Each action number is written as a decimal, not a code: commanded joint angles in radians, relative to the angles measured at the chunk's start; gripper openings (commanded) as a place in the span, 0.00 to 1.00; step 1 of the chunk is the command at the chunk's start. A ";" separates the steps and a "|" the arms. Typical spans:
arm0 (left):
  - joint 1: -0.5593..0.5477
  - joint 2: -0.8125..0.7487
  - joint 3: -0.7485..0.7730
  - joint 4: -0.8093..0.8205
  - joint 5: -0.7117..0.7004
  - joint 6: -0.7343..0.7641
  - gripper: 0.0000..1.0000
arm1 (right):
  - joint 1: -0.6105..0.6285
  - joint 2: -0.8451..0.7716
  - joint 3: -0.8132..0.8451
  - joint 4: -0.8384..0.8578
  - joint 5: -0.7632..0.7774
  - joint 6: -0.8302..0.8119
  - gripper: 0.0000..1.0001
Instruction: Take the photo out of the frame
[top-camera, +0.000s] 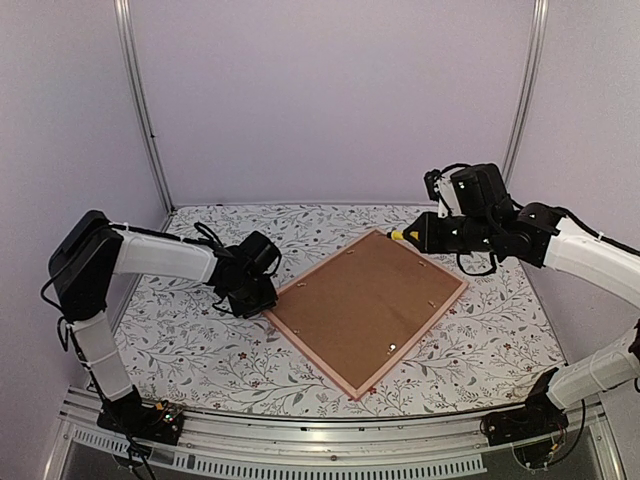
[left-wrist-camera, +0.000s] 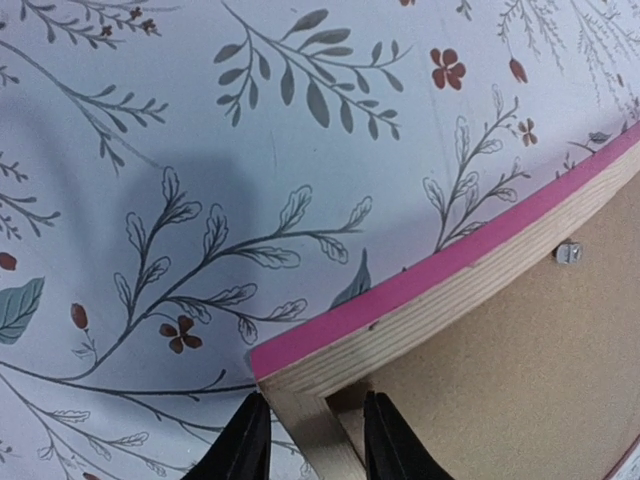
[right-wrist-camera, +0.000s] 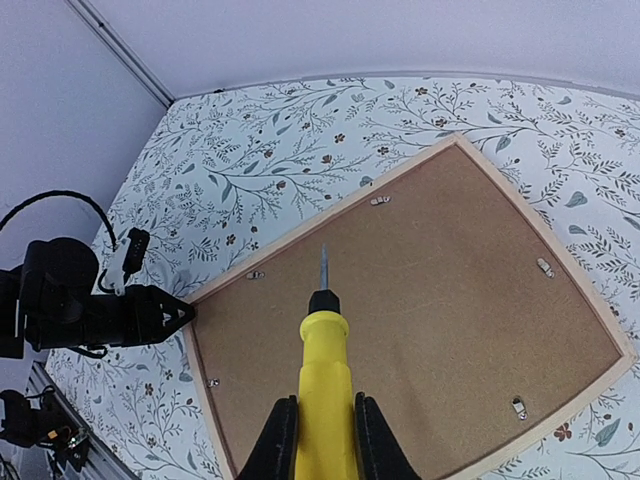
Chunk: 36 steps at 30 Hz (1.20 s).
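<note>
Nearest the arm bases, an aluminium rail (top-camera: 330, 440) edges the table, which is covered by a floral cloth (top-camera: 180, 340). On the cloth the frame (left-wrist-camera: 450, 295) lies face down and turned diagonally, its pink edge against the cloth and bare wood uppermost. A brown backing board (top-camera: 365, 300), held by small metal clips (left-wrist-camera: 567, 253), fills the opening and hides the photo. At the frame's left corner, the left gripper (left-wrist-camera: 315, 420) stands with jaws partly spread astride the wooden rail, one finger outside and one over the board, with a narrow shadowed gap beside the inner finger. Farther back, over the frame's far corner, the right gripper (right-wrist-camera: 325, 425) pinches the yellow handle of a screwdriver (right-wrist-camera: 325, 380), blade pointing across the board. The tip is held clear above the board. Both wrist views crop the fingers' lower parts.
</note>
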 joint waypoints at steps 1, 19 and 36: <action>-0.010 0.025 0.039 0.017 -0.028 0.045 0.32 | -0.007 -0.027 -0.021 0.037 -0.010 0.007 0.00; 0.003 0.234 0.320 0.044 0.017 0.274 0.20 | -0.009 0.003 -0.080 0.059 -0.105 0.000 0.00; 0.005 0.391 0.510 0.065 0.153 0.428 0.17 | 0.098 0.220 -0.085 0.094 -0.335 -0.083 0.00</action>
